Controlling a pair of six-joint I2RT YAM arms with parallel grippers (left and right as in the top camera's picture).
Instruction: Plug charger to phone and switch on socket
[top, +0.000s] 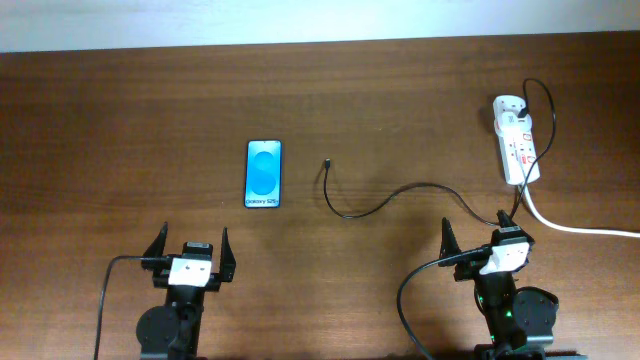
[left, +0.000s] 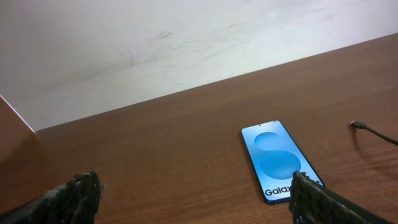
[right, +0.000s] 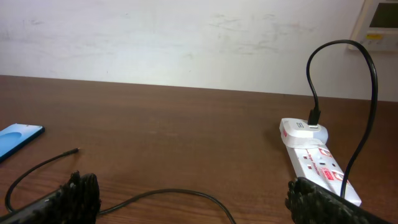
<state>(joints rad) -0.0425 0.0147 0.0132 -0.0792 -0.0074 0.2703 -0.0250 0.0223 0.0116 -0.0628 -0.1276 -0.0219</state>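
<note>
Left fingers (left: 71, 200) and right fingers (right: 323, 202), both spread wide and empty, stand at the near edge of the tabletop (top: 120, 120). The phone (top: 263, 173) lies flat left of centre, and the socket (top: 517, 145) sits toward the far right corner. The charger (top: 380, 203) trails from the socket toward centre, its plug tip (top: 327, 162) near the phone but apart. Judged light and limp, the charger is best pinched just behind the tip. The slim, smooth phone may slide and needs bracing.

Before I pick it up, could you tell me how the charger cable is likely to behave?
Probably floppy: the charger cable lies in loose curves on the table, so it should sag when lifted. It looks thin, so probably light. Its far end is plugged at the socket, which may limit slack.
</note>
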